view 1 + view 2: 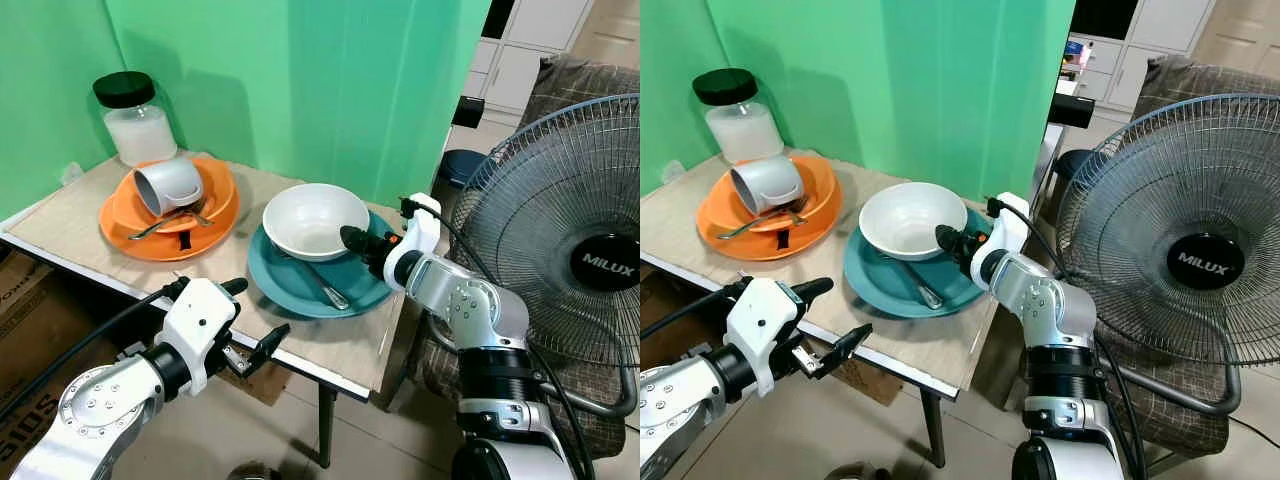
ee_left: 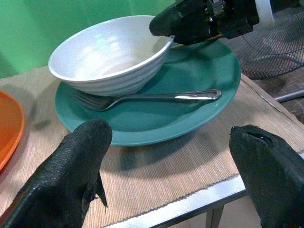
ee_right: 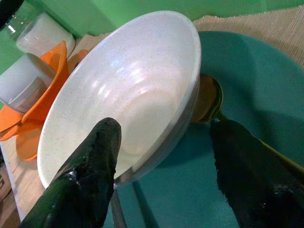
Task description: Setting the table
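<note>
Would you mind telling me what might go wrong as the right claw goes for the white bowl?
1. The right claw straddles the white ceramic bowl's rim with open fingers; a shallow pinch on the smooth rim might slip.
2. The bowl sits tilted on the teal round plate, over a silver fork; lifting could drag the fork.
3. The plate lies near the edge of the wooden table; a nudge could push it off.

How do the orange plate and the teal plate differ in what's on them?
The orange plate carries a grey mug lying on its side with cutlery under it; the teal plate carries an upright white bowl and a fork. The right gripper straddles that bowl's rim; no gripper is at the orange plate. Both plates sit on the table.
</note>
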{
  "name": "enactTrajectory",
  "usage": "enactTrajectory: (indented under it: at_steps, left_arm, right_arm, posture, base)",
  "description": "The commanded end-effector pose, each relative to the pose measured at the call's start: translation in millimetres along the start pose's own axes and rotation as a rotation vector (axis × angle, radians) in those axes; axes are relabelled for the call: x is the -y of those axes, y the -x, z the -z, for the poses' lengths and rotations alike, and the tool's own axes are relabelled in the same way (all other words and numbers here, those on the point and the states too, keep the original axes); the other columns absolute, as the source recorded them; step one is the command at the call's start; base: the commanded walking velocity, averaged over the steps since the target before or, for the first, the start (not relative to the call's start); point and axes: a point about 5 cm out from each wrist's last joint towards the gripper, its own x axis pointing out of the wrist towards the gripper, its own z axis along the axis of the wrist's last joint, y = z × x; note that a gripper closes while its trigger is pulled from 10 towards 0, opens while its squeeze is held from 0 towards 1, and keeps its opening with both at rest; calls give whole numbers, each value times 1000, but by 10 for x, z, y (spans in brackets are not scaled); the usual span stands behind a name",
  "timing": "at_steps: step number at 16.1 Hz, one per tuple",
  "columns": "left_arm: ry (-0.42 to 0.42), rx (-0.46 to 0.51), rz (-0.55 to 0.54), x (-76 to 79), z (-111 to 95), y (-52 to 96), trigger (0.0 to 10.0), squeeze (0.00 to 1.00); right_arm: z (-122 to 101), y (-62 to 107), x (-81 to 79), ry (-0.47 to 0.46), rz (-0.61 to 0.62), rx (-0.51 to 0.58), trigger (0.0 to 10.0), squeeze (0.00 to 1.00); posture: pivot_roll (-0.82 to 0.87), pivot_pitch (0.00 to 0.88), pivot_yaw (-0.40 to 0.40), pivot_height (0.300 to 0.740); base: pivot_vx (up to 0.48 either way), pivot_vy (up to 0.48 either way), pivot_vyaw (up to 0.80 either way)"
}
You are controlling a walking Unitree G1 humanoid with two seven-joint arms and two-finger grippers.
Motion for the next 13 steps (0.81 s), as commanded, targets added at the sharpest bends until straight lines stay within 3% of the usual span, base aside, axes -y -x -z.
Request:
enactTrajectory:
  at_steps: [1, 13]
  left_arm:
    - [-6, -11, 0, 9, 12, 2, 10000, 0]
    - [-19, 3, -20, 4, 0, -58, 10000, 0]
  right_arm:
    - [-56, -13, -38, -10, -12, 14, 0, 0]
    - [-27, -43, -5, -53, 6, 4, 0, 0]
  posture:
    - [108, 0, -18, 740]
    - [95, 0, -22, 740]
  base:
    - [0, 0, 0]
    - [0, 0, 0]
